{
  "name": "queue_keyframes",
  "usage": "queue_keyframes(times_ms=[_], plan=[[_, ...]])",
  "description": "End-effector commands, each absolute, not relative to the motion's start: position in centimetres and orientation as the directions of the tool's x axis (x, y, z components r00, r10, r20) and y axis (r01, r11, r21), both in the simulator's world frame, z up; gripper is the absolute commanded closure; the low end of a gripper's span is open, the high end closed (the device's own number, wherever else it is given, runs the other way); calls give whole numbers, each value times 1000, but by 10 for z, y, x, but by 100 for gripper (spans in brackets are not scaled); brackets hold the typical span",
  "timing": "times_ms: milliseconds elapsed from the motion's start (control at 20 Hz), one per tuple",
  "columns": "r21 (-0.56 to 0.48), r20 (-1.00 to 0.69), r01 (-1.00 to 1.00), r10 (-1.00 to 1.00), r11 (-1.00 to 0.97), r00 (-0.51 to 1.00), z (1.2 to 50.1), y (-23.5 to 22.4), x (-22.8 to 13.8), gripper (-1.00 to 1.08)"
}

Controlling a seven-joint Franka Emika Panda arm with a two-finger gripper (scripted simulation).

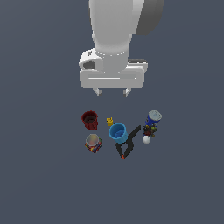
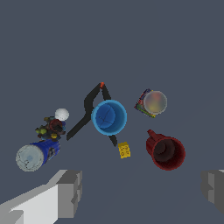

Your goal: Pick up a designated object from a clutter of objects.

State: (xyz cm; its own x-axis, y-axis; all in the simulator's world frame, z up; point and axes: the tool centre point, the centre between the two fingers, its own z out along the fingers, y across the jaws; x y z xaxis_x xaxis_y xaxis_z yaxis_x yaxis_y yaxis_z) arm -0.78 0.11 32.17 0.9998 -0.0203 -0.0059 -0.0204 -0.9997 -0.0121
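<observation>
Gripper (image 1: 112, 92) poised above the clutter, its two short fingers spread wide and pinching nothing: that is your starting position. The short can (image 1: 93, 143) you are after, silvery top and busy red, orange and dark blue label, stands upright at the near corner of the group on the exterior view's left. It lies beyond the dark red cup (image 1: 89, 120), which stands between it and the gripper, so a straight run from the hand to the can passes over that cup.

In the wrist view the short can (image 2: 152, 103) shows its round top almost face-on, so its axis runs vertical and no side offers a better grip than another; what matters is clearance. The dark red cup (image 2: 166, 152) is near it, though apart, and the bright blue cup (image 2: 109, 117) stands just beside it on the other flank. The black red-tipped tool (image 2: 89, 110) splays round the blue cup, with its tip pointing past the can.

The tiny yellow piece (image 2: 124, 150), the white ball (image 2: 61, 114) and the tall blue can (image 2: 36, 154) lie well apart from your target and should not trouble the approach.

Your likely need: carry the hand out past the red cup before descending, fingers straddling the can across its free sides.
</observation>
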Motion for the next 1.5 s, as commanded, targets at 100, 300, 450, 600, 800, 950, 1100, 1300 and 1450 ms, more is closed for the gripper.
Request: queue_keyframes(times_ms=[100, 300, 450, 600, 800, 950, 1100, 1300, 1450], plan=[[-11, -6, -22, -22, -1000, 1000, 322, -2, -7, -92], [0, -6, -29, -29, -1000, 1000, 321, -21, -5, -92], [4, -6, -30, -30, -1000, 1000, 321, -28, -5, -92], [3, -6, -32, -32, -999, 999, 320, -26, -4, -92], [2, -5, -50, -50, -999, 999, 314, -29, 0, -92], [-1, -5, -78, -78, -997, 997, 303, -32, 5, -92], [-4, -5, -117, -117, -993, 993, 289, -36, 13, -92], [-8, -6, -189, -189, -982, 982, 262, -44, 26, -92], [-10, -6, -256, -256, -967, 967, 235, -53, 36, -92]])
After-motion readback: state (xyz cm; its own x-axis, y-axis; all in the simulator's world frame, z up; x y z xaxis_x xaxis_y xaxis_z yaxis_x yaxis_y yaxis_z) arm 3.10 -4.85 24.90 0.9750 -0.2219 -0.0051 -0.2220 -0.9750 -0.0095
